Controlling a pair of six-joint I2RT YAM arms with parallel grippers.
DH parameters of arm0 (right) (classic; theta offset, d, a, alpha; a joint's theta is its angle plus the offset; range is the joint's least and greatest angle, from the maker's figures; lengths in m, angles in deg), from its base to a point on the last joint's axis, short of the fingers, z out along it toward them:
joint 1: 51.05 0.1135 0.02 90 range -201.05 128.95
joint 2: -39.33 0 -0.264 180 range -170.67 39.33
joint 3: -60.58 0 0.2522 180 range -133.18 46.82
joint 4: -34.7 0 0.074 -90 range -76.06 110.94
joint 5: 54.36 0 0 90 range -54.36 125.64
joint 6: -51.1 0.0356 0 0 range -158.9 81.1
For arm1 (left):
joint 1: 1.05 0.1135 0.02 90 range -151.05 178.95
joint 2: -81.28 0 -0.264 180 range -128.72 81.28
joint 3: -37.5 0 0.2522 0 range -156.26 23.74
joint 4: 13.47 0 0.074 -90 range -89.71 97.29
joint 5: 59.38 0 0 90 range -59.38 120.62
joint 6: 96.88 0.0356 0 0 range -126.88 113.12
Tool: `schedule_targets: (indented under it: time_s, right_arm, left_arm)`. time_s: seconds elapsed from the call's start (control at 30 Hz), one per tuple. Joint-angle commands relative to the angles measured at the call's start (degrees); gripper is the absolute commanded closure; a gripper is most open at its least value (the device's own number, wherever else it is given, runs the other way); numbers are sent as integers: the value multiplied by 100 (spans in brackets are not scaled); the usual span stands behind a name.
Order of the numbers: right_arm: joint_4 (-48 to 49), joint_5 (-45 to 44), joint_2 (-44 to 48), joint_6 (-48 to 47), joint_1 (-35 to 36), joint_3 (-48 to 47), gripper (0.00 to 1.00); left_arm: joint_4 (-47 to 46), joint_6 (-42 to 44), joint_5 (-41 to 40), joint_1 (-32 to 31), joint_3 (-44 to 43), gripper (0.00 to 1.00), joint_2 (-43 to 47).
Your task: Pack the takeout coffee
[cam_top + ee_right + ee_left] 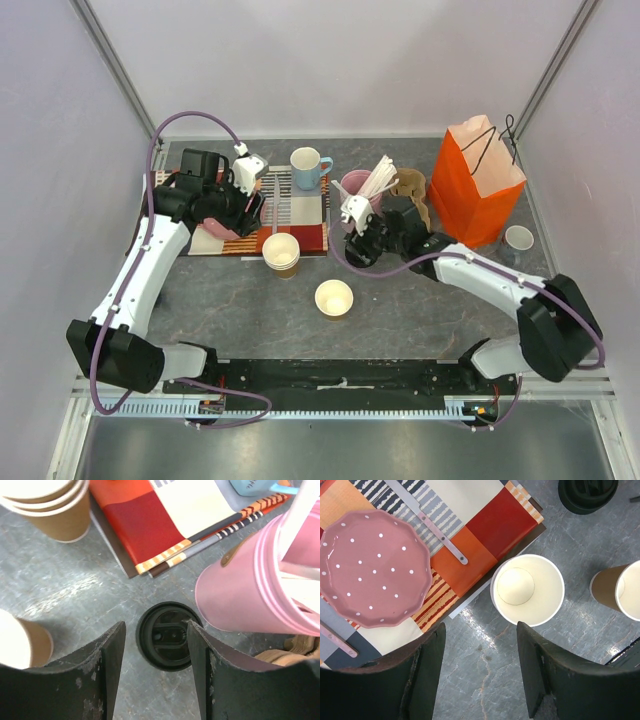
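A loose round black lid, with no cup under it, lies on the grey table beside a pink cup (260,580). It also shows in the left wrist view (587,495). In the top view my right gripper hides it. My right gripper (156,626) (358,245) is open and hovers over the loose lid, its right finger overlapping the lid's right edge. My left gripper (481,627) (250,215) is open and empty above the table next to the placemat's edge (485,535).
Stacked lidless paper cups (281,252) (527,590) (47,505) and a single paper cup (334,298) stand near the placemat. A pink dotted plate (372,567), blue mug (308,167), orange paper bag (478,185) and a small cup (518,238) are around.
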Motion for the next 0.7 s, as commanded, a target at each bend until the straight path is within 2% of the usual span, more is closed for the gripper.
schedule_targets:
  time_s: [0.0,0.07,0.17,0.27,0.5,0.67]
  right_arm:
    - [605,1036,626,-147,-175,841,40]
    - [1158,1590,715,37,-438,1115,41]
    - [1652,1838,619,38,-658,1441,43]
    - [1574,1786,303,-216,-659,1390,46]
    - [1609,1567,-13,-463,-667,1258,44]
    - [1178,1249,-356,-532,-650,819,45]
  left_arm:
    - [-51,19,149,19,70,35,56]
    - [-51,28,176,19,88,35,74]
    - [-51,46,193,18,114,35,74]
    - [-51,46,193,18,114,35,82]
    - [-60,55,185,27,150,35,109]
    - [-60,81,185,18,132,35,117]
